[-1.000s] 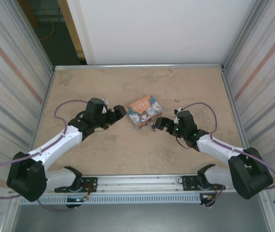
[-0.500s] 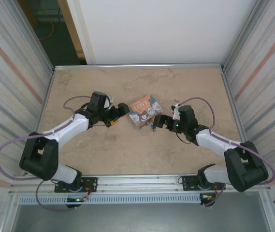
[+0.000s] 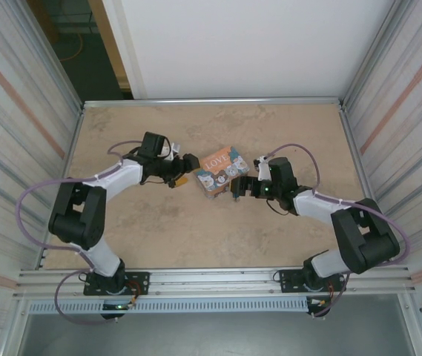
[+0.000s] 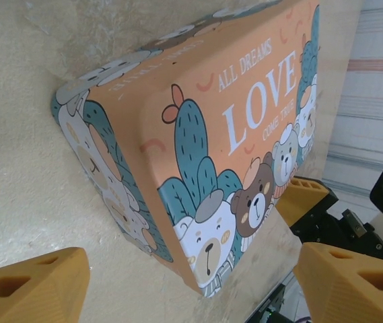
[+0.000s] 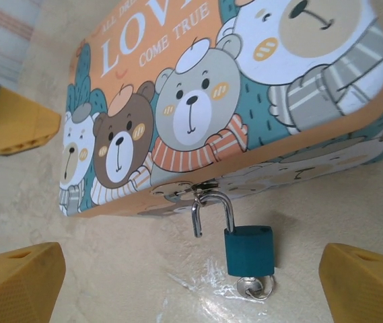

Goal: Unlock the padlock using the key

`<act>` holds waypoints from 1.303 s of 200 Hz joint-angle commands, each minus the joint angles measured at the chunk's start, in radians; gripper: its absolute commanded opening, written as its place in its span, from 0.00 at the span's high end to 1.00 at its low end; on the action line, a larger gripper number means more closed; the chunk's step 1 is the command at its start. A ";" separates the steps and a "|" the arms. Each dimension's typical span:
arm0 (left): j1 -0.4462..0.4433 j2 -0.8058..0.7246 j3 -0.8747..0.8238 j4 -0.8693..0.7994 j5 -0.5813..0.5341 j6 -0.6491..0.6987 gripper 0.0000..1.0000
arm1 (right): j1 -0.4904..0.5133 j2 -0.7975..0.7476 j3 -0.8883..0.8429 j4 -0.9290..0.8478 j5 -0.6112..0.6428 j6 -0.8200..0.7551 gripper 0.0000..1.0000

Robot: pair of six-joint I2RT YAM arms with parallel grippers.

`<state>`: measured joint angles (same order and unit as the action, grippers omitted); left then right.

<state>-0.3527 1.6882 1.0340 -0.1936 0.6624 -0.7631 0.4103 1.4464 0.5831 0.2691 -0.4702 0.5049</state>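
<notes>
The teal-blue padlock (image 5: 248,249) hangs from the hasp (image 5: 190,190) on the front of the "LOVE" bear tin (image 5: 178,101). Its metal shackle (image 5: 213,205) stands sprung open, with one leg free. The key (image 5: 254,287), on a small ring, sits in the keyhole under the lock body. My right gripper (image 5: 191,279) is open, its yellow fingers (image 5: 17,282) wide apart on either side of the lock and touching nothing. My left gripper (image 4: 191,286) is open at the tin's (image 4: 245,121) opposite end, its fingers (image 4: 33,286) off the tin.
From above, the tin (image 3: 220,167) lies mid-table between the left gripper (image 3: 188,163) and the right gripper (image 3: 238,185). Striped walls (image 3: 18,111) close in both sides of the beige table (image 3: 196,230). Bare room lies in front of and behind the tin.
The left arm has stretched out and brought its gripper up to the tin's left end. The right gripper has edged left, closer to the tin's front.
</notes>
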 commanded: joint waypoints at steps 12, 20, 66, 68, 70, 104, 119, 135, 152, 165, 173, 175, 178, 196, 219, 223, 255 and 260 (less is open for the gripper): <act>0.003 0.063 0.028 -0.007 0.072 0.016 0.26 | 0.009 0.029 0.048 0.030 -0.061 -0.093 0.08; 0.003 0.072 0.025 -0.006 0.072 0.010 0.28 | 0.010 0.039 0.052 0.025 -0.069 -0.106 0.09; -0.004 0.106 0.027 0.002 0.078 -0.002 0.33 | 0.016 0.088 0.081 -0.006 -0.078 -0.149 0.11; -0.005 0.108 0.028 0.001 0.079 -0.002 0.33 | 0.016 0.090 0.083 -0.007 -0.078 -0.151 0.11; -0.005 0.110 0.028 0.002 0.082 -0.002 0.33 | 0.016 0.092 0.083 -0.007 -0.078 -0.153 0.11; -0.018 0.140 0.042 0.006 0.099 -0.004 0.38 | 0.018 0.127 0.119 -0.017 -0.099 -0.180 0.13; -0.020 0.150 0.049 0.008 0.106 -0.004 0.40 | 0.018 0.150 0.139 -0.029 -0.107 -0.191 0.14; -0.023 0.157 0.050 0.008 0.110 -0.004 0.42 | 0.017 0.172 0.154 -0.031 -0.117 -0.194 0.15; -0.026 0.162 0.049 0.006 0.111 -0.007 0.44 | 0.022 0.192 0.165 -0.031 -0.129 -0.190 0.17; -0.025 0.164 0.046 0.006 0.111 -0.010 0.45 | 0.024 0.199 0.170 -0.034 -0.132 -0.188 0.17; -0.026 0.165 0.044 0.006 0.109 -0.011 0.46 | 0.027 0.203 0.168 -0.033 -0.130 -0.185 0.17; -0.027 0.165 0.043 0.006 0.109 -0.010 0.46 | 0.027 0.203 0.167 -0.033 -0.130 -0.183 0.17; -0.027 0.165 0.042 0.006 0.109 -0.011 0.46 | 0.027 0.204 0.165 -0.032 -0.129 -0.182 0.17; -0.028 0.165 0.037 0.006 0.106 -0.012 0.47 | 0.028 0.214 0.152 -0.014 -0.129 -0.168 0.18; -0.029 0.166 0.034 0.006 0.105 -0.013 0.48 | 0.036 0.235 0.142 0.016 -0.139 -0.151 0.20; -0.029 0.166 0.035 0.006 0.105 -0.014 0.48 | 0.037 0.239 0.142 0.017 -0.142 -0.151 0.21; -0.032 0.165 0.036 0.006 0.105 -0.014 0.48 | 0.044 0.249 0.140 0.037 -0.148 -0.149 0.26; -0.032 0.165 0.035 0.006 0.104 -0.016 0.49 | 0.044 0.249 0.139 0.039 -0.148 -0.149 0.27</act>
<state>-0.3752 1.8324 1.0649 -0.1692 0.7612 -0.7673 0.4450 1.6882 0.7265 0.2722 -0.5945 0.3496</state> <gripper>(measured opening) 0.518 0.745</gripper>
